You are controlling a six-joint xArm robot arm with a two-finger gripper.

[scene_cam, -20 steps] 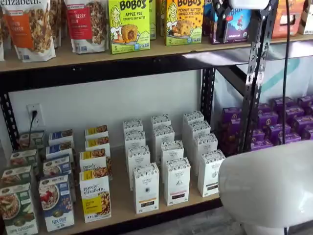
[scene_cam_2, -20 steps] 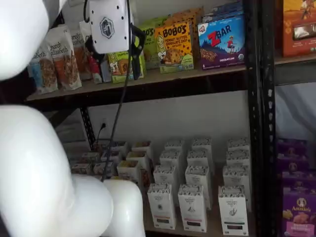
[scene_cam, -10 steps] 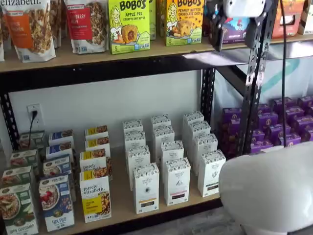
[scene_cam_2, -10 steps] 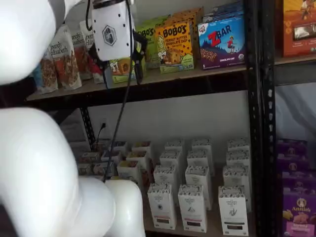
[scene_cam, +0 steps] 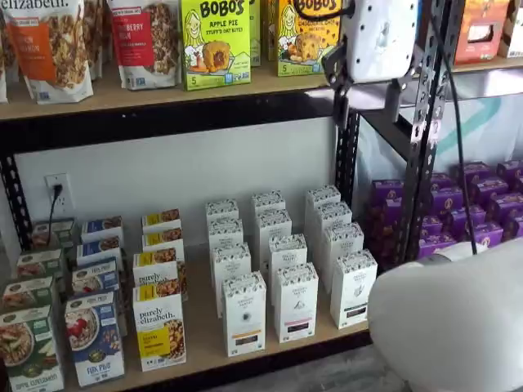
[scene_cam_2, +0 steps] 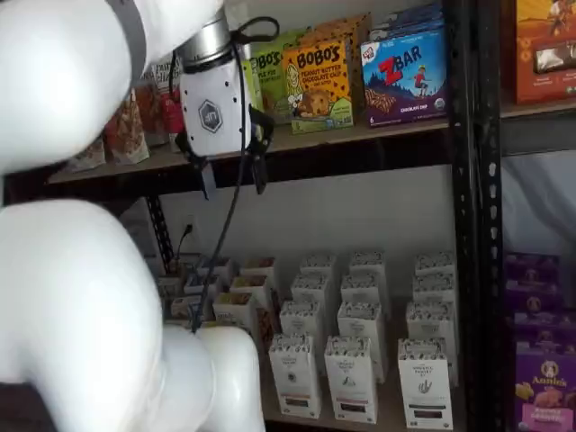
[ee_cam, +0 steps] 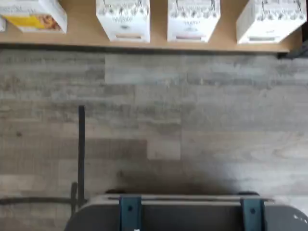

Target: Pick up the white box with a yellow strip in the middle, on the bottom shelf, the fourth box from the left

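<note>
Half a second on, the gripper (scene_cam_2: pixel 232 178) has dropped below the upper board, fingers spread wide and empty; the white box (scene_cam: pixel 244 314) waits untouched.

The bottom shelf (scene_cam: pixel 200 331), a light tan wooden board in a black frame, carries rows of cartons running front to back. From its left end stand green cereal boxes (scene_cam: pixel 29 347), blue boxes (scene_cam: pixel 94 336), then yellow-and-white "purely elizabeth" granola boxes (scene_cam: pixel 159 331). Next come three rows of slim white cartons; the white box (scene_cam: pixel 244 314) fronts the nearest row. Purple boxes (scene_cam: pixel 482 200) fill the neighbouring bay. The upper shelf (scene_cam: pixel 155 90) holds granola bags (scene_cam: pixel 49 45) and BOBO'S boxes (scene_cam: pixel 216 41). In the wrist view, grey plank floor (ee_cam: pixel 159 120) lies beside the shelf edge.
</note>
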